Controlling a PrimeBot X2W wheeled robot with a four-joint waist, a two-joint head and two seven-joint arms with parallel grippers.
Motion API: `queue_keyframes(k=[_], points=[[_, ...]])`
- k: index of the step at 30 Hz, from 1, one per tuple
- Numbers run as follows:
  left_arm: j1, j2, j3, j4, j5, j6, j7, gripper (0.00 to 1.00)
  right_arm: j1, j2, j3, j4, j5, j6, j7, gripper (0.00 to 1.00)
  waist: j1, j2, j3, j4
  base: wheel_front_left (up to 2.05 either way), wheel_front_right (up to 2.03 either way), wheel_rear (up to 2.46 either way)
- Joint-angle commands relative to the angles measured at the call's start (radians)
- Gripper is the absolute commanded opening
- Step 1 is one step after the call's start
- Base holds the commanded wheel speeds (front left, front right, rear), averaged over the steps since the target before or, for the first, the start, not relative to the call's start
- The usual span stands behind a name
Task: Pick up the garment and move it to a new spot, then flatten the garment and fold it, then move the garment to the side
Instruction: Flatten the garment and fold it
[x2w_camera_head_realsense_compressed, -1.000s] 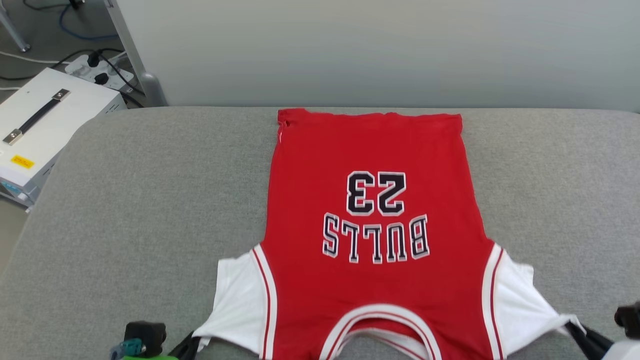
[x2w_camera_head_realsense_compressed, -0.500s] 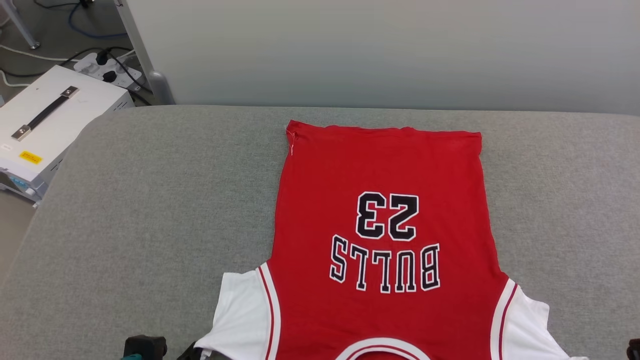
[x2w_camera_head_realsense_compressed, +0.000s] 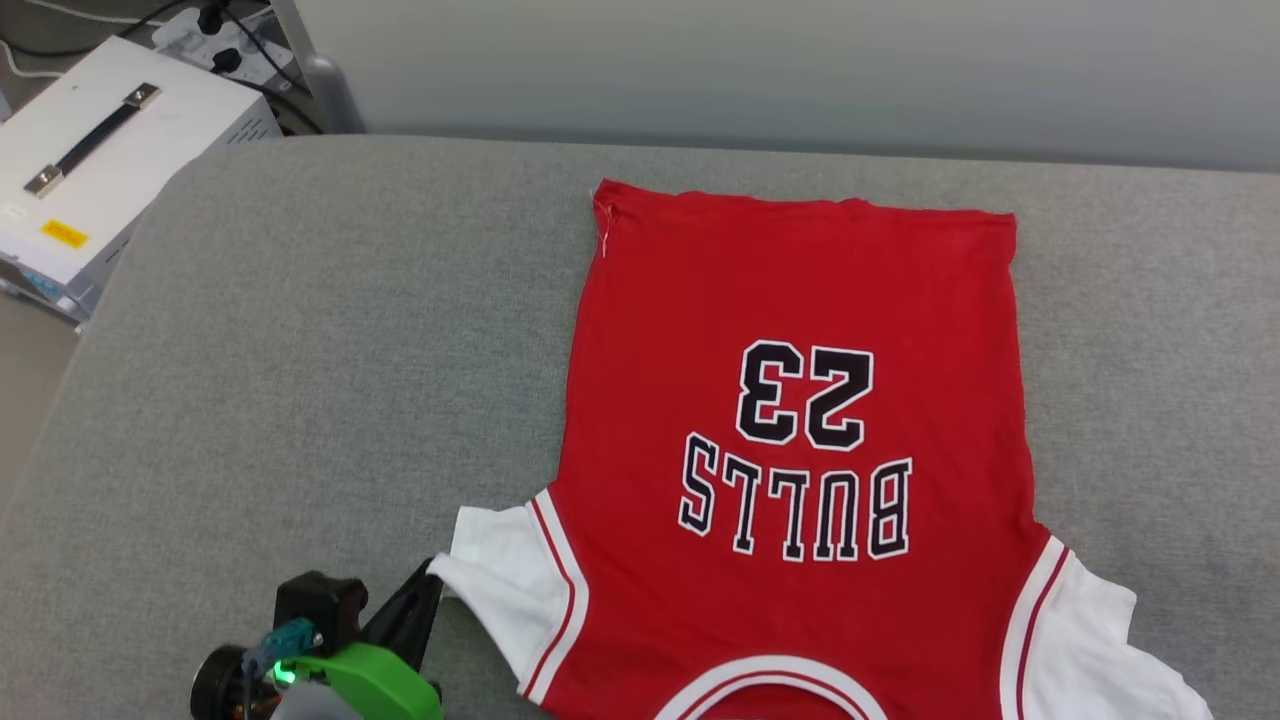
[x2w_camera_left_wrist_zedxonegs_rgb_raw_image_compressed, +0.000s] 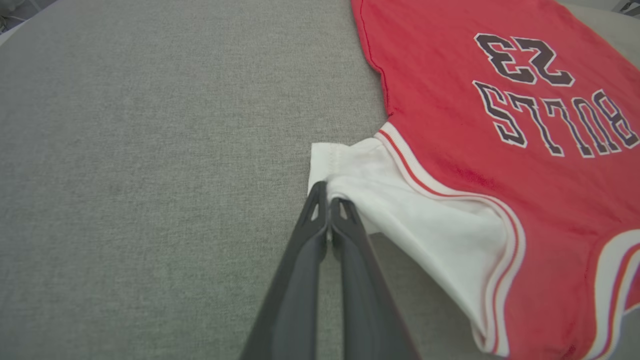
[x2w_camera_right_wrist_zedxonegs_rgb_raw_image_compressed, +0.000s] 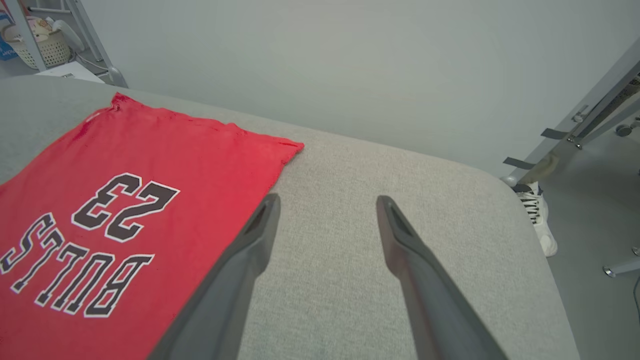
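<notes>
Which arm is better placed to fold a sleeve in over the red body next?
Probably the left: the left gripper is shut on the garment at its white sleeve. The right gripper is open and holds nothing.

Grey padded surface against a pale wall
The surface has rounded corners and meets a plain wall; off its far left corner stands a white box with a black handle, a power strip on the floor behind.
</notes>
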Motion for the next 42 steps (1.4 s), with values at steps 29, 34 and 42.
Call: queue_keyframes(k=[29, 34, 42], points=[[-0.196, -0.127, 0.076, -0.194, 0.219, 0.000, -0.006, 0.00, -1.053, -0.073, 0.259, 0.489, 0.011, -0.001, 0.911, 1.00, 0.0001, 0.0033, 0.465, 0.257, 0.00, 0.00, 0.00], [-0.200, -0.142, 0.082, -0.204, 0.240, -0.006, -0.006, 0.00, -1.030, -0.047, 0.265, 0.562, -0.002, -0.001, 0.900, 1.00, 0.0001, 0.0033, 0.496, 0.268, 0.00, 0.00, 0.00], [-0.211, -0.153, 0.077, -0.175, 0.256, -0.024, -0.006, 0.00, -0.930, -0.062, 0.318, 0.589, 0.044, -0.001, 0.890, 0.00, 0.0001, 0.0033, 0.490, 0.264, 0.00, 0.00, 0.00]])
